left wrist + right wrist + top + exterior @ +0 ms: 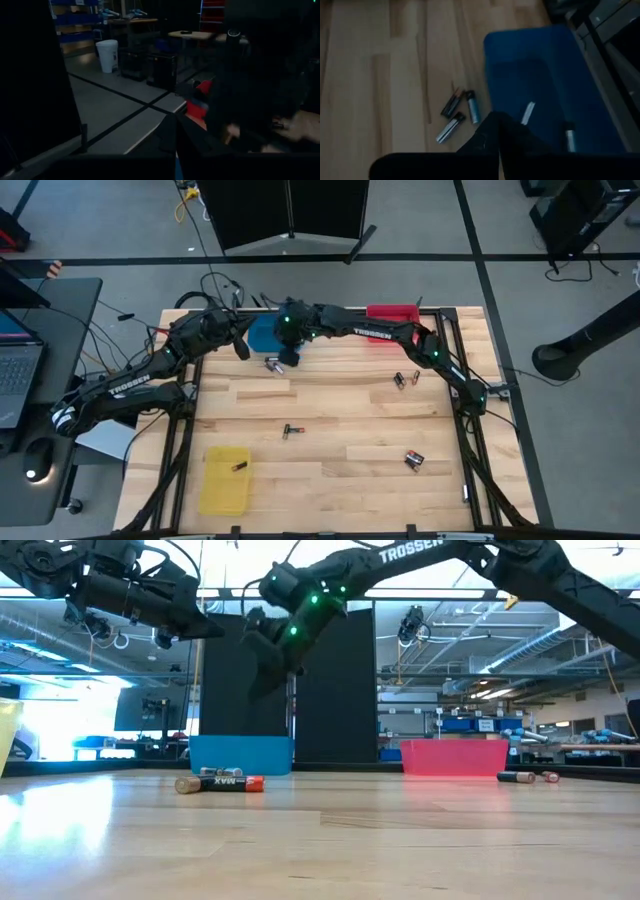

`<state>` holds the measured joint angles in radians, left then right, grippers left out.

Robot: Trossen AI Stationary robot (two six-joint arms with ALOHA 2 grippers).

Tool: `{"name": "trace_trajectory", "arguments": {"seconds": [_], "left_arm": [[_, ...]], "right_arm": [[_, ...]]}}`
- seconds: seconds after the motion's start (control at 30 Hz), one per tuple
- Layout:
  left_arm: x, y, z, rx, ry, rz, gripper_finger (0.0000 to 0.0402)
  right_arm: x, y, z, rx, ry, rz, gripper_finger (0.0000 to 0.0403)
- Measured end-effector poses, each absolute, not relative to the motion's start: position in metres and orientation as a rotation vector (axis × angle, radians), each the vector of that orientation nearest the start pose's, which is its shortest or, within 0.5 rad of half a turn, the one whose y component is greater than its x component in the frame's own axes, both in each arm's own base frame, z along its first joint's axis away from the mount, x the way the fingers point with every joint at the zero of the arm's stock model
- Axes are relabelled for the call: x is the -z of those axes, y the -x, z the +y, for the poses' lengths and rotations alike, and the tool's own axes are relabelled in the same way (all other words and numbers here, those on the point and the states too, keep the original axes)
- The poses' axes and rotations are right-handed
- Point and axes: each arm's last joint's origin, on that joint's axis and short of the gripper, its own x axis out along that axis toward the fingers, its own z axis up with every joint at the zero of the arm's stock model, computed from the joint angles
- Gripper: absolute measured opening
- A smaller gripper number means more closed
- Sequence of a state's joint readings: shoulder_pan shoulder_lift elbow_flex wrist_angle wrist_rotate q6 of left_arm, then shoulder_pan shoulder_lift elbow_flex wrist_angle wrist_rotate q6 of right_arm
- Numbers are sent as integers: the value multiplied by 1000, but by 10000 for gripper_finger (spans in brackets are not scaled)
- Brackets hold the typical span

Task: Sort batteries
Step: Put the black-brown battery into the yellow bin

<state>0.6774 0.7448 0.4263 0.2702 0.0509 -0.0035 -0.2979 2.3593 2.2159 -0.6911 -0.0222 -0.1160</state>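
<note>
My right gripper (291, 356) hangs over the blue bin's (262, 332) near edge, above three batteries (274, 365); finger state: shut.

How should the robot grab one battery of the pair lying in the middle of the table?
Probably from straight above, jaws closing across the middle of the battery. It lies flat on the table, touching a second battery, so only one long side is fully free; the rounded ends would likely slip.

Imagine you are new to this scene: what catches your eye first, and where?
Both arms crowd the table's far edge: the right gripper hovers beside the blue bin, the left gripper on its other side. Three batteries lie in a cluster beside that bin. A yellow bin sits at the near left corner.
</note>
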Motion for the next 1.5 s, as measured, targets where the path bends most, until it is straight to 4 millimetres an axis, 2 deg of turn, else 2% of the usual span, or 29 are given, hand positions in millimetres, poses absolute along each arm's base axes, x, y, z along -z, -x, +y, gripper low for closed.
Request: {"name": "trace_trajectory", "arguments": {"seconds": [0.17,0.33,0.47,0.6,0.87,1.07,1.2,1.37,1.5], "left_arm": [[-258,-137,107,-610,14,50,6],[-257,-137,106,-564,24,54,5],[-255,-139,106,-521,45,72,4],[-249,-147,106,-475,82,111,4],[-226,-176,109,-384,140,257,4],[-210,-202,116,-355,175,369,4],[-196,-212,123,-364,199,437,3],[-183,-222,129,-371,235,446,3],[-181,-227,133,-387,241,394,4]], "right_arm": [[-236,-496,-135,198,-21,780,5],[-235,-474,-123,209,-45,703,5],[-239,-443,-113,252,-74,621,4],[-227,-407,-102,312,-112,602,4],[-227,-341,-77,450,-139,570,5],[-237,-299,-63,491,-173,527,5],[-236,-275,-57,512,-239,577,5],[-219,-245,-52,635,-408,841,7],[-206,-229,-52,768,-517,1021,14]]}}
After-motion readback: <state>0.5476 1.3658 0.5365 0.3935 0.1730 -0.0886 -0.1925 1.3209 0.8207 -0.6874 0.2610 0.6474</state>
